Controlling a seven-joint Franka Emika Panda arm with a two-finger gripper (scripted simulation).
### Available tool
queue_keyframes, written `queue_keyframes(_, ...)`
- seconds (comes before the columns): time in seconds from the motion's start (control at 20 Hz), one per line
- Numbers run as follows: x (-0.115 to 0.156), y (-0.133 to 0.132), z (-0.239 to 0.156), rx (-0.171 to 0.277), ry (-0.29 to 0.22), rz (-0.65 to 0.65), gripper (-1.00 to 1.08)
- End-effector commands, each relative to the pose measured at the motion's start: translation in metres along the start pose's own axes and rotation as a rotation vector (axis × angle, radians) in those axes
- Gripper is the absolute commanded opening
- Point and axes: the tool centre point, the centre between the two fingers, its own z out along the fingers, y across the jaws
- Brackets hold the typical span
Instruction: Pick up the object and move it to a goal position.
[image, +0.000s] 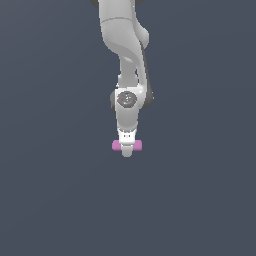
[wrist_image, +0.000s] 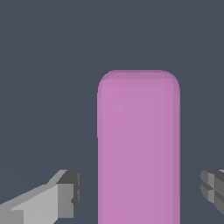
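Note:
The object is a pink-magenta elongated block with rounded corners. In the exterior view it lies crosswise under the arm, and its two ends stick out on either side of my gripper. In the wrist view the block fills the middle, running between my two fingers. My gripper straddles it with the jaws open. A gap of dark floor shows between the block and each grey fingertip. I cannot tell whether the block rests on the surface.
The white arm comes down from the top of the exterior view. Around it there is only a plain dark grey-blue surface with no other objects or edges in view.

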Motion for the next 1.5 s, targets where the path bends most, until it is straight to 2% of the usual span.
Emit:
queue_keyframes(0.0,0.0,0.0,0.011,0.0,0.0,-0.001,1.0)
queue_keyframes(0.3,0.0,0.0,0.022,0.0,0.0,-0.002,1.0)
queue_keyframes(0.35,0.0,0.0,0.022,0.0,0.0,-0.002,-1.0)
queue_keyframes(1.0,-0.001,0.003,0.02,-0.002,0.0,-0.002,-1.0)
queue_keyframes(1.45,-0.02,0.028,0.012,-0.002,0.0,-0.002,-1.0)
